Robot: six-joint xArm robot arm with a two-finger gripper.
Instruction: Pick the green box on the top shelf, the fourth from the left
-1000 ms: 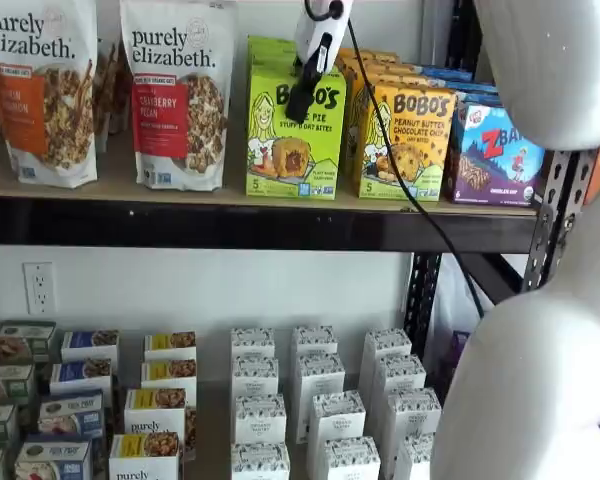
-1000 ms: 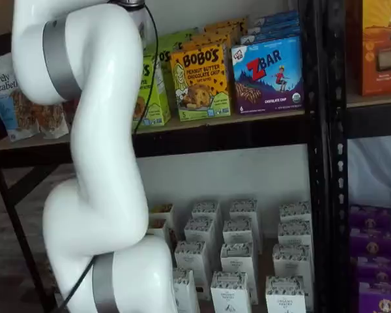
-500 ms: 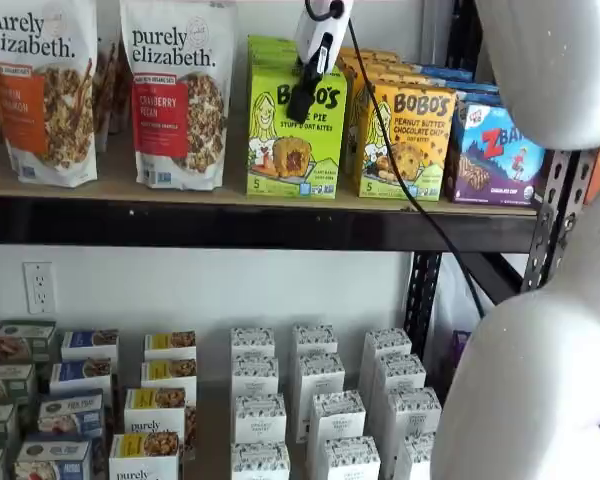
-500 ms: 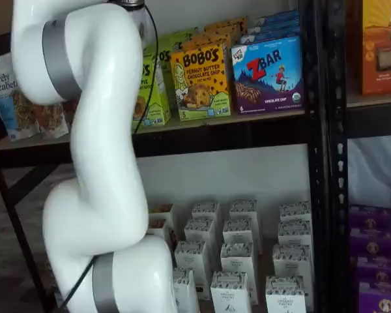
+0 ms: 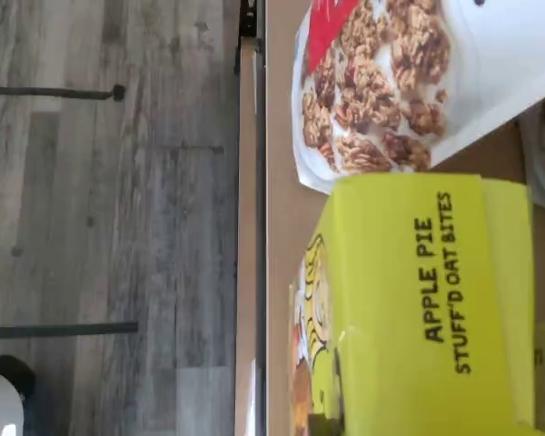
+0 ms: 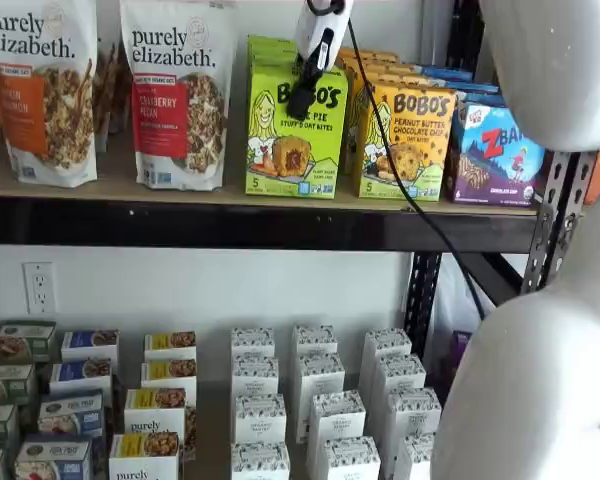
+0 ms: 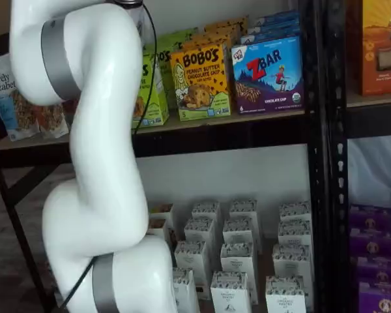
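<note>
While the green box (image 6: pixel 295 135) stands upright on the top shelf (image 6: pixel 260 222), between a cranberry granola bag (image 6: pixel 178 95) and a yellow Bobo's box (image 6: pixel 405 140), the pincer (image 6: pixel 302 100) hangs from above in front of the box's upper face. Its black fingers show as one dark shape with no gap, so I cannot tell how they stand. In the wrist view the green box (image 5: pixel 427 309) shows its top panel, "APPLE PIE STUFF'D OAT BITES", with the granola bag (image 5: pixel 381 91) just beside it. A ZBar box (image 7: pixel 268 75) stands beside the yellow one (image 7: pixel 201 81).
</note>
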